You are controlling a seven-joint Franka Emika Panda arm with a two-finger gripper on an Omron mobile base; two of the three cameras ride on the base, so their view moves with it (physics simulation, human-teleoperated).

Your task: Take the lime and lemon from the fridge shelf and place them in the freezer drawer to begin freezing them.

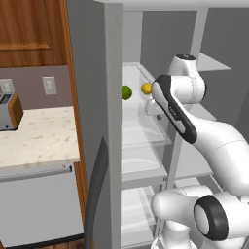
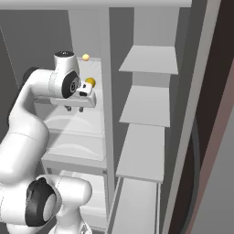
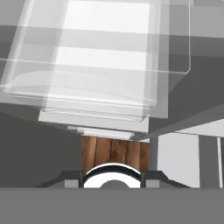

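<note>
While the round green lime [image 1: 126,92] and the smooth yellow lemon [image 1: 146,88] lie near each other on the clear glass shelf [image 1: 133,78], the gripper [image 2: 75,109] hangs beside them. Its fingers are apart, holding nothing.

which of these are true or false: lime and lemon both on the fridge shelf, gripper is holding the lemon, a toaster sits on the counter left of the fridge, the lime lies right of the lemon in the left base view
1. The lime and lemon both sit on the fridge shelf. True.
2. The gripper is holding the lemon. False: the lemon rests on the shelf and nothing shows between the fingers.
3. A toaster sits on the counter left of the fridge. True.
4. The lime lies right of the lemon in the left base view. False: it lies to the left.
</note>
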